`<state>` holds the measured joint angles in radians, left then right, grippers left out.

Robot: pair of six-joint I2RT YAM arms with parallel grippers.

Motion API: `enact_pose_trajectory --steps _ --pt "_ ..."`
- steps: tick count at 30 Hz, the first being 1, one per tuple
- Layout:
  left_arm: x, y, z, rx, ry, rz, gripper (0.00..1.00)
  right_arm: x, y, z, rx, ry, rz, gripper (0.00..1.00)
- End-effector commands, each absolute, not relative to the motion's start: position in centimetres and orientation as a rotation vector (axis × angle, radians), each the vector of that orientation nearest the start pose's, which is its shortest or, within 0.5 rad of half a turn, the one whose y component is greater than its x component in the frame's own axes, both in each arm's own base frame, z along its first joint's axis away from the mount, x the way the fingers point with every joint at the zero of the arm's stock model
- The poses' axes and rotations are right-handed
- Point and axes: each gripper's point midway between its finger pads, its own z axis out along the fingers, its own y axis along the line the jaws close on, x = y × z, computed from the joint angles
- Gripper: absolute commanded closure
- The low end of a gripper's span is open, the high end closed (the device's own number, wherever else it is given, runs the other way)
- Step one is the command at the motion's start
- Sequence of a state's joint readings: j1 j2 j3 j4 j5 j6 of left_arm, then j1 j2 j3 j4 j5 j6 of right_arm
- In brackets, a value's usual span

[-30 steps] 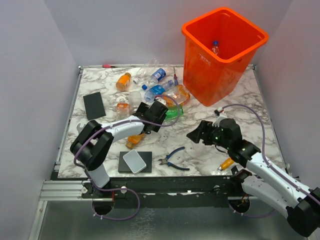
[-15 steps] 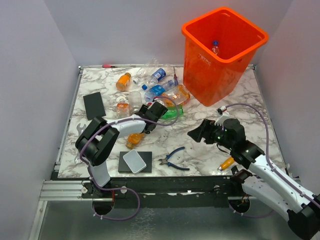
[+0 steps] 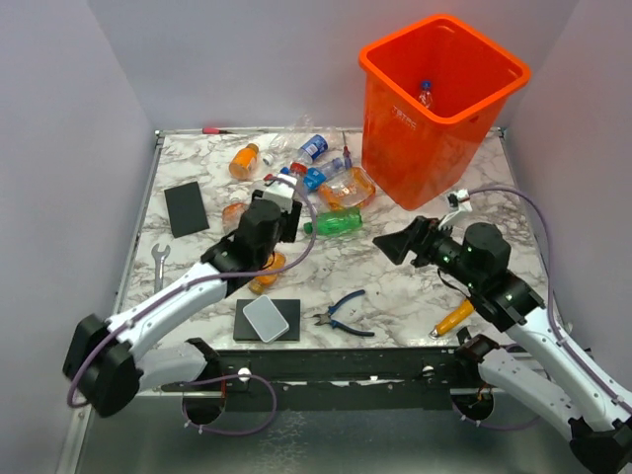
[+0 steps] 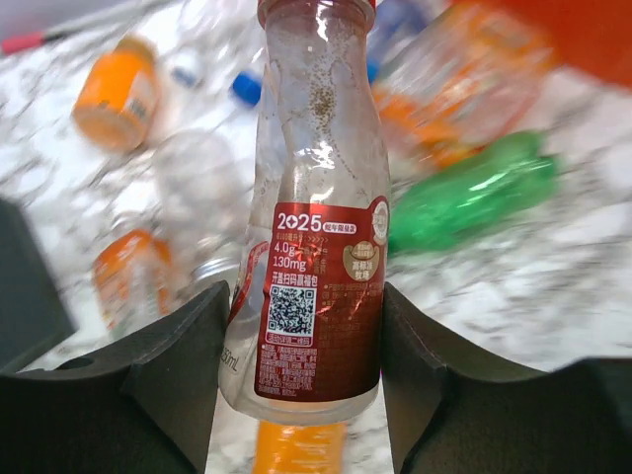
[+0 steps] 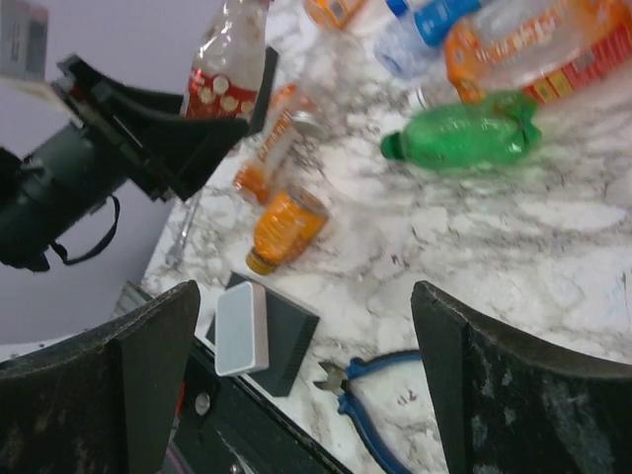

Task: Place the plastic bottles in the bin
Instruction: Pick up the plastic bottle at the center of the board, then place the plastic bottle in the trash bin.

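one red-label bottle (image 4: 316, 197) is pinched tight in the left gripper (image 4: 301, 316), held up above the table (image 3: 395, 286). its neck points away from the fingers. the bin (image 3: 395, 128) stands off to the right and further back, so the bottle must go that way and up over the rim. one small bottle (image 3: 426, 94) lies in the bin. the right gripper (image 5: 306, 306) is wide open and holds nothing. the green bottle (image 3: 336, 222) lies on its side between both arms.

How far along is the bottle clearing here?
Done: one small blue-capped bottle lies inside the large orange plastic bin. In hand: the left fingers grip a clear red-labelled plastic bottle. Left: the green bottle, the orange bottle and several more on the marble table.
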<state>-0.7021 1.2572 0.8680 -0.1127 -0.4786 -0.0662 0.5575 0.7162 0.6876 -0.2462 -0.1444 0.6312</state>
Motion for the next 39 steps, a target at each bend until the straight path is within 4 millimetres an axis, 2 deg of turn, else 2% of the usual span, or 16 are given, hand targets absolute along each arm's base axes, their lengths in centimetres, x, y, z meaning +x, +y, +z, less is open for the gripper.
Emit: enact_pose_trajectory --steps 1,3,7,11,17,19,24,29,37,39 --pt "29.3 -23.5 24.1 0.46 1.665 -0.52 0.67 21.7 20.4 31.3 -0.048 1.682 1.099 0.07" --pt "26.4 -25.3 26.8 0.514 1.502 -0.735 0.68 21.1 21.0 34.1 -0.115 1.586 1.154 0.05" --pt "22.1 -27.1 30.6 0.535 1.267 -1.037 0.69 20.7 23.1 38.0 -0.245 1.499 1.246 0.06" --pt "20.4 -28.2 31.5 0.547 1.218 -1.189 0.7 21.8 24.4 40.5 -0.278 1.449 1.269 0.07" --pt "19.2 -28.8 31.6 0.578 1.189 -1.227 0.71 22.9 28.6 39.8 -0.329 1.518 1.253 0.13" --pt "19.0 -28.8 31.6 0.584 1.182 -1.223 0.72 23.3 29.4 39.5 -0.311 1.53 1.237 0.15" --pt "18.7 -28.8 31.5 0.594 1.173 -1.218 0.74 24.3 29.6 39.9 -0.241 1.495 1.246 0.18" --pt "18.5 -28.9 31.4 0.6 1.172 -1.221 0.74 25.1 28.8 40.3 -0.162 1.466 1.221 0.22" --pt "18.5 -28.7 31.5 0.595 1.165 -1.209 0.74 24.8 29.5 39.1 -0.194 1.503 1.235 0.5" --pt "18.7 -28.7 31.4 0.585 1.172 -1.199 0.69 24.9 29.4 38.7 -0.191 1.516 1.23 0.61"
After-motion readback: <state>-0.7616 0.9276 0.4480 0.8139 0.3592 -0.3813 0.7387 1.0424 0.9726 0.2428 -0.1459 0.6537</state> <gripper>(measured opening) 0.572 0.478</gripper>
